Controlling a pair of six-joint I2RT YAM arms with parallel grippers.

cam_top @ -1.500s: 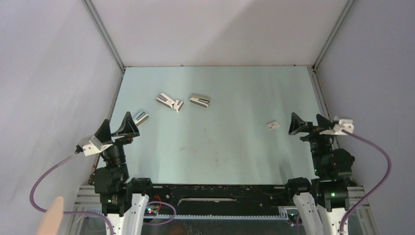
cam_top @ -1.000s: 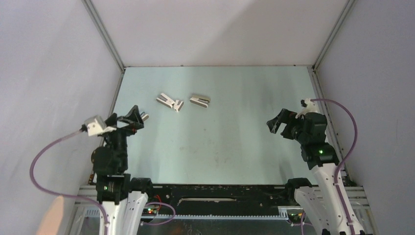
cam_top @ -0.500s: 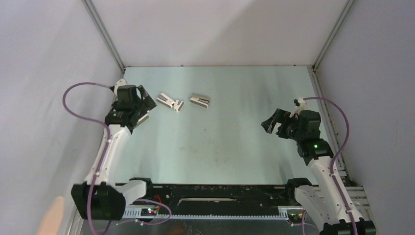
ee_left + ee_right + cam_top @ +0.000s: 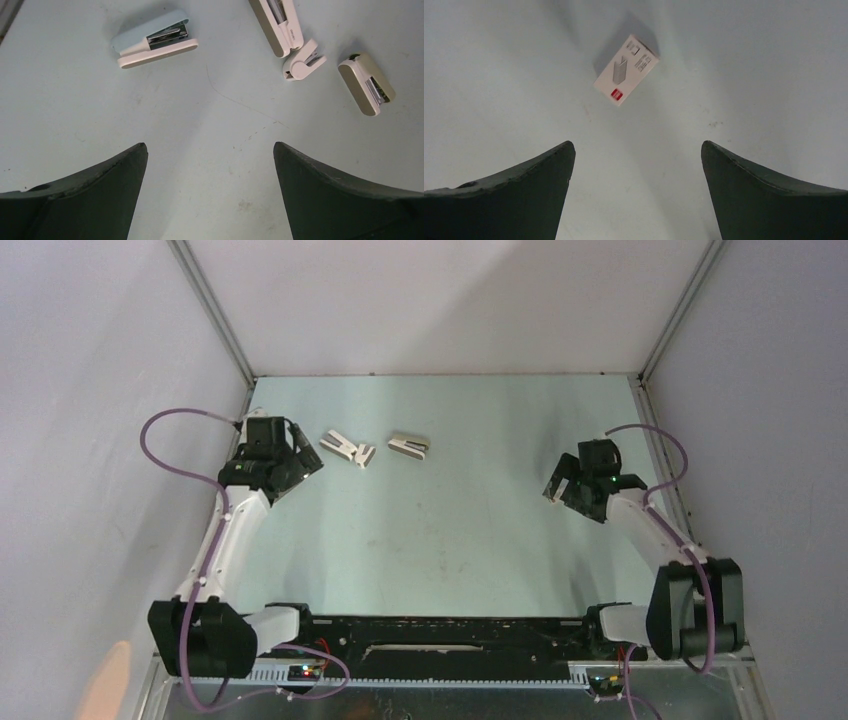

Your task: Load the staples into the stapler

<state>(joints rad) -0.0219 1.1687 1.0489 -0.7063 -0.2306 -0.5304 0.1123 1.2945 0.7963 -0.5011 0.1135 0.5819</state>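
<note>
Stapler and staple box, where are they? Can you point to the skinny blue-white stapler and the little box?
stapler [image 4: 147, 34]: left wrist view, on its pale bluish top cover.
staple box [image 4: 626, 69]: right wrist view, on the middle of its printed white top face.

1. The left gripper is seen with its jaws spread wide; only pale table is framed between them.
2. The stapler, pale bluish-white, is laid on its side at upper left, with its metal parts exposed.
3. A long beige stapler, a small white stub just beside its end, and a short beige stapler are grouped at upper right.
</note>
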